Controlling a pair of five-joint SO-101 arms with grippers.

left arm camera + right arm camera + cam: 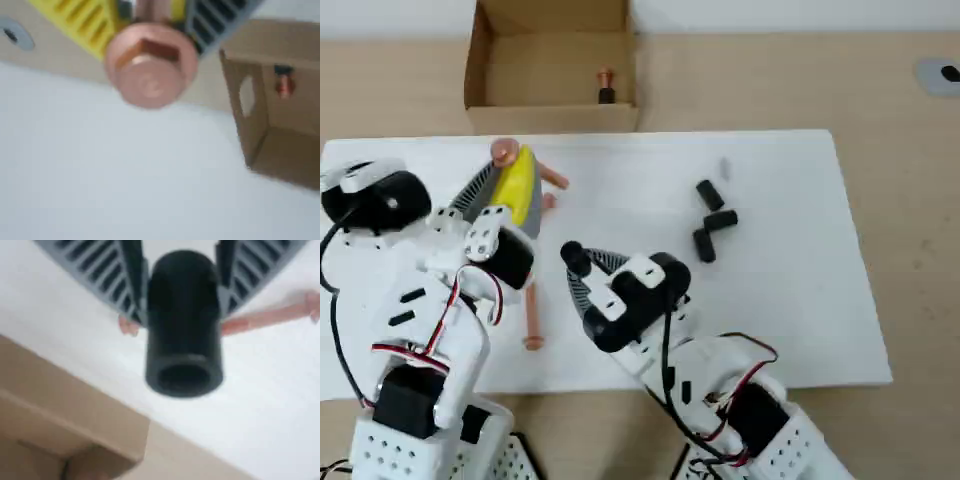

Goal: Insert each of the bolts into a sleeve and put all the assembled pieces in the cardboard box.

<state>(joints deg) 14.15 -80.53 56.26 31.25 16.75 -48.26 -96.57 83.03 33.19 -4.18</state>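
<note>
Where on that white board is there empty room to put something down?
The widest bare patch is the white board's right side, between the three loose black sleeves and its right edge. The cardboard box floor is also free left of the assembled piece. The left side is crowded: the left arm, the right arm and loose bolts.

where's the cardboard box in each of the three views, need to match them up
High view: the cardboard box sits at the top edge, beyond the white board, with one assembled piece inside.
Left wrist view: the box is past the held bolt, with the same piece inside.
Right wrist view: a tan cardboard corner, likely the box, is past the held sleeve.
Shared landmark: the white board, beside the box in each.
</note>
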